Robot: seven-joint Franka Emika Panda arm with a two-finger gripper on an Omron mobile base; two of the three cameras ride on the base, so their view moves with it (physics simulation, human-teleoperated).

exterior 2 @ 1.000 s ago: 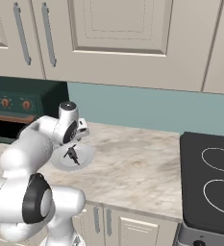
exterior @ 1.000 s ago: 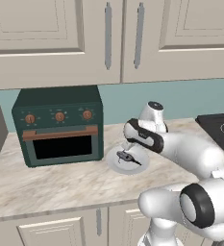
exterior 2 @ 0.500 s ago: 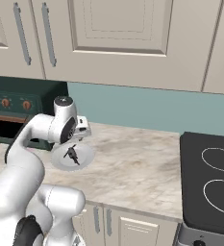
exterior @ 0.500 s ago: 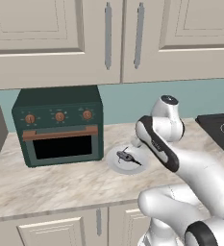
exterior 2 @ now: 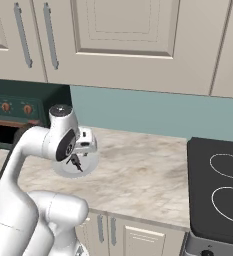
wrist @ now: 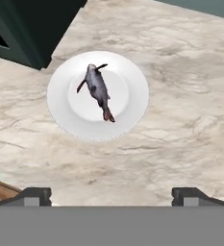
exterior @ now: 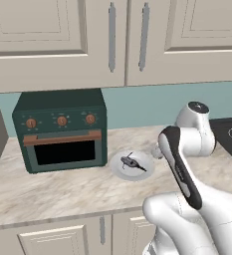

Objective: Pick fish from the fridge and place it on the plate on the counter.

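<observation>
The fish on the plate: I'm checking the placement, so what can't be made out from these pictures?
- Fish: right base view, partly behind the arm, too small for detail.
- Plate: right base view, its back part hidden by the arm.
- Gripper: hand view, just the fingertips rise at the bottom; wide apart, open.
- Green oven: hand view, cut off by the top edge.

The gripper (wrist: 111,194) has lifted up and away from the plate (exterior: 118,171), baring the fish (exterior: 131,162).
</observation>
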